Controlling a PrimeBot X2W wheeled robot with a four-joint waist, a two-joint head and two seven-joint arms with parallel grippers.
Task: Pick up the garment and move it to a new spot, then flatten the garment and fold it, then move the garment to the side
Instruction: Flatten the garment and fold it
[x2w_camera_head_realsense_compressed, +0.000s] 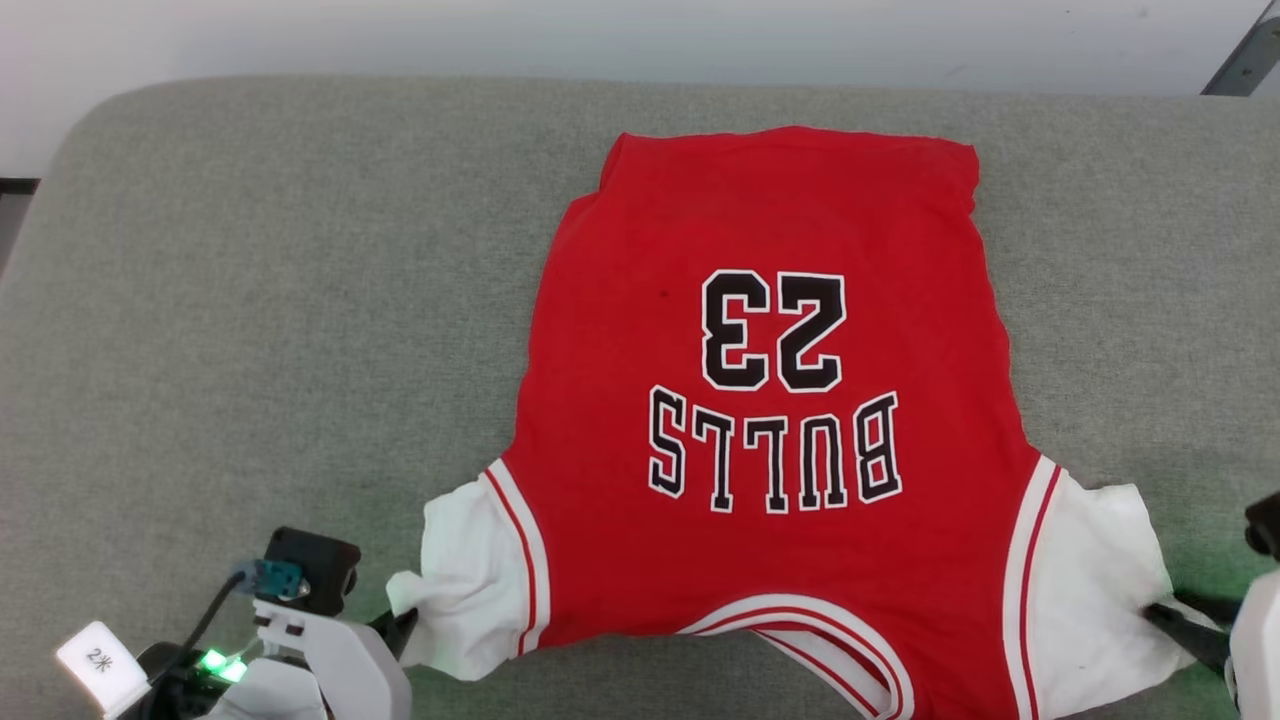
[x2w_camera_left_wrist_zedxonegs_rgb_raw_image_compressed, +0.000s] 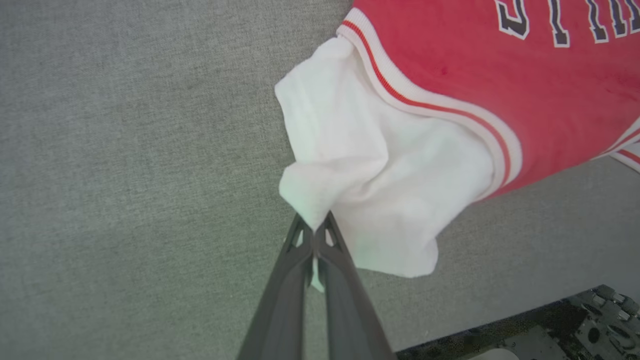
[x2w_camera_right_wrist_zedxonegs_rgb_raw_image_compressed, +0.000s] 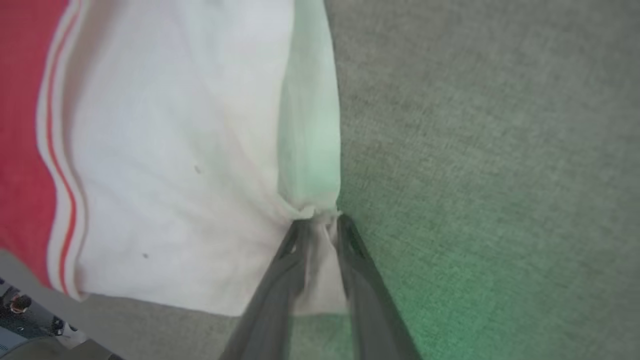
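The garment (x2w_camera_head_realsense_compressed: 760, 400) is a red jersey lying face up and spread out on the grey padded surface (x2w_camera_head_realsense_compressed: 250, 300), its hem away from me and its collar toward me. The black-white lettering reads upside down. My left gripper (x2w_camera_head_realsense_compressed: 405, 625) is shut on the tip of the white left-hand sleeve (x2w_camera_left_wrist_zedxonegs_rgb_raw_image_compressed: 350, 165), with the left gripper (x2w_camera_left_wrist_zedxonegs_rgb_raw_image_compressed: 315, 227) fingers pressed together on the cloth. My right gripper (x2w_camera_head_realsense_compressed: 1160, 612) is at the other white sleeve (x2w_camera_right_wrist_zedxonegs_rgb_raw_image_compressed: 175, 150). The right gripper (x2w_camera_right_wrist_zedxonegs_rgb_raw_image_compressed: 317, 220) jaws stand slightly apart, with bunched sleeve edge lying between them.
The grey surface stretches wide to the left of the jersey and behind it, up to a pale wall. Its front edge runs just under both sleeves, with dark robot parts (x2w_camera_left_wrist_zedxonegs_rgb_raw_image_compressed: 550, 325) below it. A metal strut (x2w_camera_head_realsense_compressed: 1245, 60) stands at the far right corner.
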